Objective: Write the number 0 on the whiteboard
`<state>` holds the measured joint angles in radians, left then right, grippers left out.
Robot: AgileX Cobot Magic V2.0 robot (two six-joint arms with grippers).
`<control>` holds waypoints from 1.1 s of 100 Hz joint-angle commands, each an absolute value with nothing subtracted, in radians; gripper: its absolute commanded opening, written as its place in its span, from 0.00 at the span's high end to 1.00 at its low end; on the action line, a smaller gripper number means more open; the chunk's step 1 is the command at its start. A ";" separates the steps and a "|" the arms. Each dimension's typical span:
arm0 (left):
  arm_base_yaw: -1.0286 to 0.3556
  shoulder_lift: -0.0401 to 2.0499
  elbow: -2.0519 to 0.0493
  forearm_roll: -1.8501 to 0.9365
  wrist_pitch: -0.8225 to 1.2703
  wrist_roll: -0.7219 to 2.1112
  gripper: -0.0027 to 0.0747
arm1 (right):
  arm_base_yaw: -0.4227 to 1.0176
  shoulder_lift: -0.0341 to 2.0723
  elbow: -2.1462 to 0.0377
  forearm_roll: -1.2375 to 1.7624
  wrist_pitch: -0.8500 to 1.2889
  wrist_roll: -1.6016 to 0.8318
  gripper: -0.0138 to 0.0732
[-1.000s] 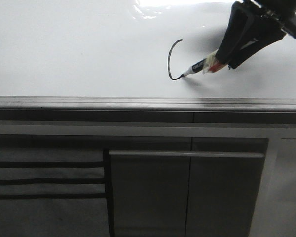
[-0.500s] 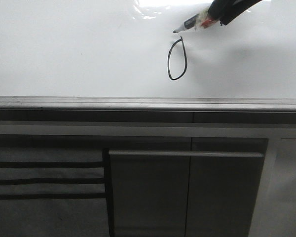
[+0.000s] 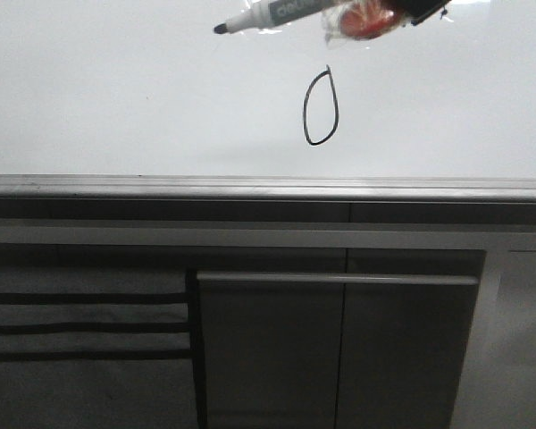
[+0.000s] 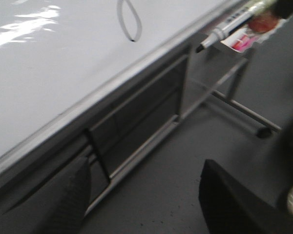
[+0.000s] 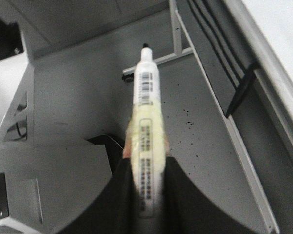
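The number 0 (image 3: 321, 107) is a closed thin black oval with a short tail at its top, drawn on the glossy whiteboard (image 3: 116, 98). It also shows in the left wrist view (image 4: 129, 22). My right gripper (image 5: 146, 185) is shut on a white marker (image 5: 147, 112) wrapped in yellowish tape. In the front view the marker (image 3: 277, 12) is at the top edge, lifted off the board, with its black tip pointing left, up and left of the 0. The gripper itself is almost out of that view. My left gripper (image 4: 146, 195) is open and empty, away from the board.
A grey metal edge strip (image 3: 268, 188) runs along the board's near side. Dark grey cabinet panels (image 3: 339, 349) lie below it. A metal stand frame (image 4: 234, 105) stands on the grey floor. The marker also shows in the left wrist view (image 4: 229, 24).
The half-drawn curve was closed into a full 0. The marker then lifted off the board and moved up and left in the front view, and the right gripper left the frame at the top.
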<state>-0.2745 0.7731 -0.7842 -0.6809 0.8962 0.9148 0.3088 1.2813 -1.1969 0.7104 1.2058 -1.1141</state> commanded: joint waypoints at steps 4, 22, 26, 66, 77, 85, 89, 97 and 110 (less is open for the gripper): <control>-0.272 0.851 -0.843 -0.859 0.956 1.088 0.40 | 0.366 1.245 -1.206 0.770 1.208 -1.240 0.90; -0.362 0.956 -0.901 -0.882 0.987 1.199 0.40 | 0.438 1.249 -1.206 0.768 1.126 -1.286 0.90; -0.392 0.971 -0.915 -0.882 0.977 1.207 0.40 | 0.451 1.249 -1.206 0.768 1.097 -1.288 0.90; -0.650 1.116 -1.016 -0.797 0.817 1.211 0.40 | 0.502 1.249 -1.208 0.763 1.029 -1.290 0.90; -0.650 1.138 -1.022 -0.789 0.804 1.211 0.40 | 0.502 1.249 -1.208 0.763 1.033 -1.290 0.90; -0.650 1.153 -1.022 -0.773 0.786 1.211 0.40 | 0.502 1.249 -1.208 0.763 1.036 -1.290 0.90; -0.650 1.156 -1.022 -0.770 0.781 1.211 0.40 | 0.502 1.249 -1.208 0.763 1.036 -1.290 0.90; -0.650 1.158 -1.022 -0.765 0.779 1.211 0.42 | 0.502 1.249 -1.208 0.763 1.036 -1.290 0.90; -0.650 1.158 -1.022 -0.759 0.771 1.211 0.55 | 0.502 1.249 -1.208 0.763 1.050 -1.290 0.90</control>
